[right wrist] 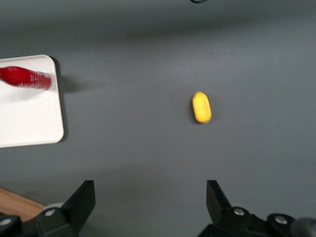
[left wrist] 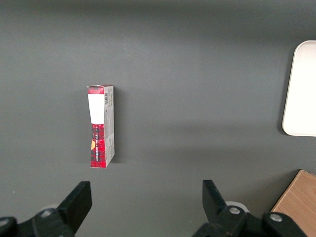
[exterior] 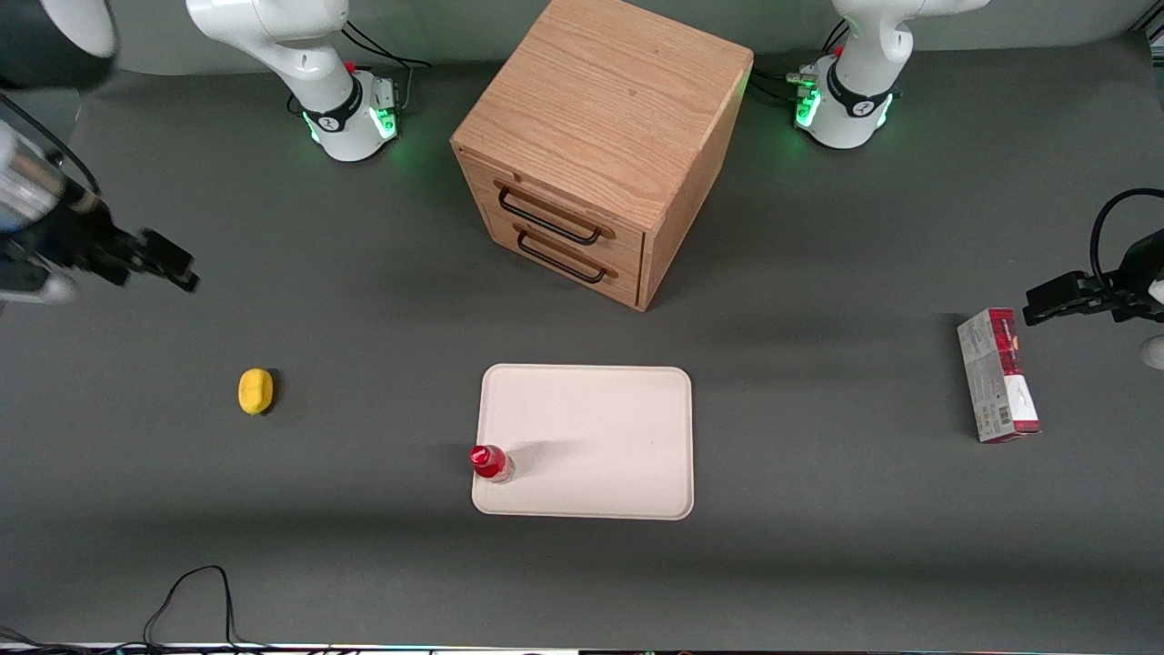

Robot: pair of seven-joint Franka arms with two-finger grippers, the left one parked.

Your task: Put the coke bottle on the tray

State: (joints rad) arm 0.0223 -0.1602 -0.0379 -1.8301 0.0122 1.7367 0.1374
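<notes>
Table [exterior: 818, 564]: dark grey surface, on which everything is set
Tray [exterior: 600, 428]: cream, laid flat near the middle of the table, nearer to the front camera than the wooden cabinet [exterior: 596, 136]
Coke bottle [exterior: 491, 463]: stood upright on the tray, just inside the edge toward the working arm's end, at the corner nearer the camera
Gripper [exterior: 168, 262]: held above the table at the working arm's end, well apart from the bottle; fingers spread, nothing gripped
Yellow lump [exterior: 255, 391]: laid on the table between gripper and tray
Carton [exterior: 998, 375]: grey and red, laid flat toward the parked arm's end
</notes>
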